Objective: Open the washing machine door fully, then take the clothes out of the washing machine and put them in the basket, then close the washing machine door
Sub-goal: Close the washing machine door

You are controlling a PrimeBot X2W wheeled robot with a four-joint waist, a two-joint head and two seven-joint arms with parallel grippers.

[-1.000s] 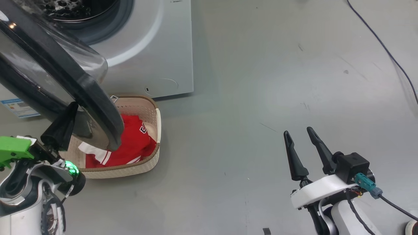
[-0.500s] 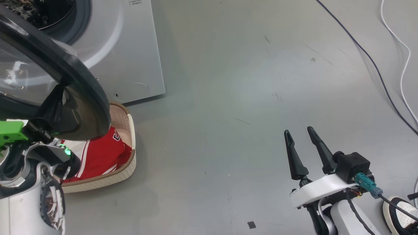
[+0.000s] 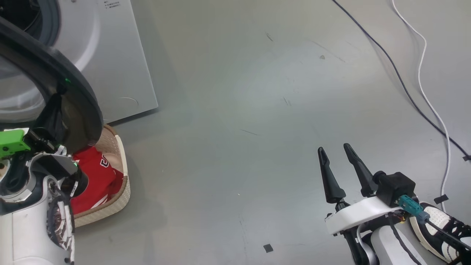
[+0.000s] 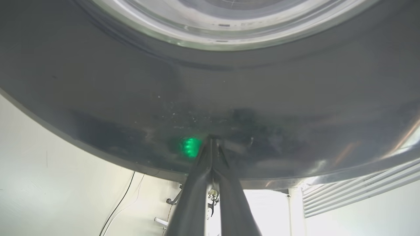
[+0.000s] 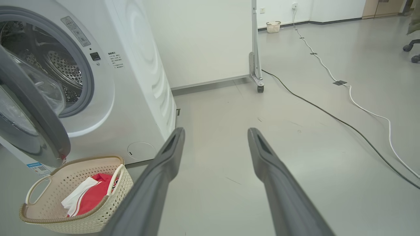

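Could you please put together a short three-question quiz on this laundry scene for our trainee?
1. True or false: the clothes lie in the basket.
2. Which gripper is shut, with its tips at the door? A left, B right, C both.
3. Fill in: the door is not yet ____.

Key
1. True.
2. A, the left gripper.
3. closed.
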